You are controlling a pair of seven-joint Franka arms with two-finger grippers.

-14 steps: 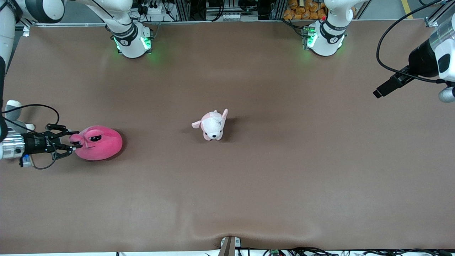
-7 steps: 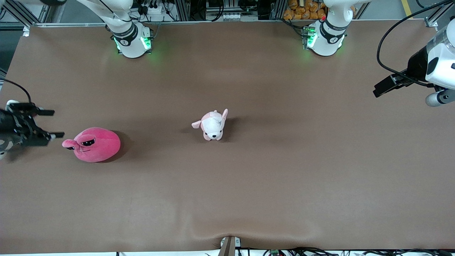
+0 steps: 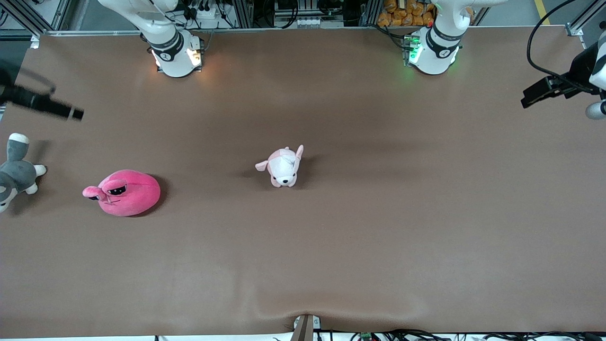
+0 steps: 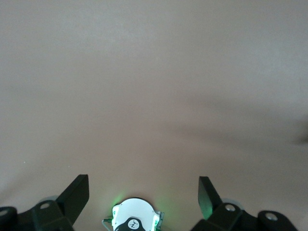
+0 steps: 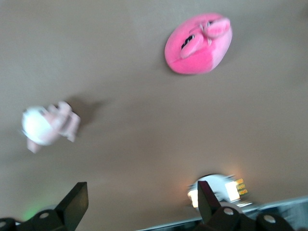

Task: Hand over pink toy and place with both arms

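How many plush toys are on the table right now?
3: the pink toy toward the right arm's end, a pink-and-white puppy mid-table, a grey-and-white plush at the right arm's edge, partly cut off.

Big round hot-pink plush blob, the pink toy [image 3: 125,192] [image 5: 198,44]. Sitting flat on the brown table [image 3: 360,237] toward the right arm's end, nothing gripping it. Two stalk-like bumps with black squinty eyes poking out toward that end's edge. Lighter pink patch showing on one side in the right wrist view. A bit nearer the front camera than the puppy plush [image 3: 283,166], well apart from it.
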